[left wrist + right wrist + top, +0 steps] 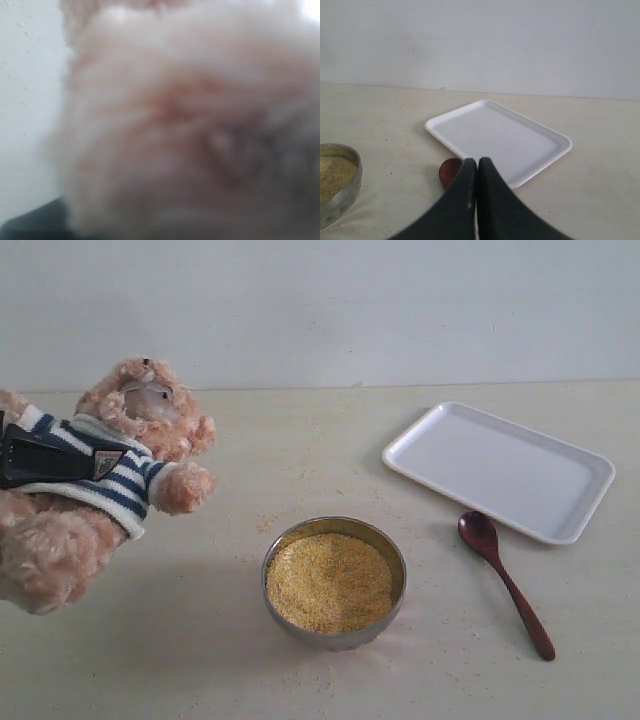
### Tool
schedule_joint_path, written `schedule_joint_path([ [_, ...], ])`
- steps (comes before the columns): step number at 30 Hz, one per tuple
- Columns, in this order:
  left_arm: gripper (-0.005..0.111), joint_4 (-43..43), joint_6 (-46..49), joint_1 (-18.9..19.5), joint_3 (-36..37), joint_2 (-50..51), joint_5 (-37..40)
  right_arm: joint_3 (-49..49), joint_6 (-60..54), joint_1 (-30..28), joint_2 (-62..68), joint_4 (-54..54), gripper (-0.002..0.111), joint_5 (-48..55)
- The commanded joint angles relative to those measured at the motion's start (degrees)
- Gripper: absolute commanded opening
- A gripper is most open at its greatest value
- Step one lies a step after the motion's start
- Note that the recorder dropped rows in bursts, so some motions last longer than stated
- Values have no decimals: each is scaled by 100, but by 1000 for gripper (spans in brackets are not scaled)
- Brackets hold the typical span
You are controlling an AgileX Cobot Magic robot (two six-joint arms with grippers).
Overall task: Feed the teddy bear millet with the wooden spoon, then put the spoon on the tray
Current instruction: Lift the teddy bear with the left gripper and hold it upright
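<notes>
While the left end effector (50, 455) is clamped across its striped shirt, the teddy bear (110, 500) hangs tilted over the left side of the table (300, 440), muzzle pointing up. In the left wrist view, blurred fur fills nearly everything. The millet (328, 582) fills a round steel bowl (335, 640) standing near the middle of the table, just beside the bear's paw. The wooden spoon (505, 580) lies flat on the table just beside the tray's (500, 468) near edge, its oval end toward the tray. The right end effector (477, 161) is held back from the spoon with its fingers pressed together, holding nothing.
</notes>
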Motion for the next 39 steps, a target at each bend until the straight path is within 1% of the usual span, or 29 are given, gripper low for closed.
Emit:
schedule_joint_path([
  [1, 5, -323, 113, 173, 690, -809, 190, -1, 1, 5, -27, -8, 1, -3],
  [10, 5, -381, 40, 473, 1914, -1864, 190, -1, 15, 5, -27, -8, 1, -3],
  [14, 5, -368, 221, 671, 2472, -2240, 190, -1, 15, 5, -27, -8, 1, -3],
  [17, 5, -368, 276, 845, 2747, -2434, 190, -1, 15, 5, -27, -8, 1, -3],
  [22, 5, -339, 276, 1024, 2876, -2498, 190, -1, 15, 5, -27, -8, 1, -3],
  [39, 5, -391, 276, 1023, 2876, -2498, 190, -1, 15, 5, -27, -8, 1, -3],
])
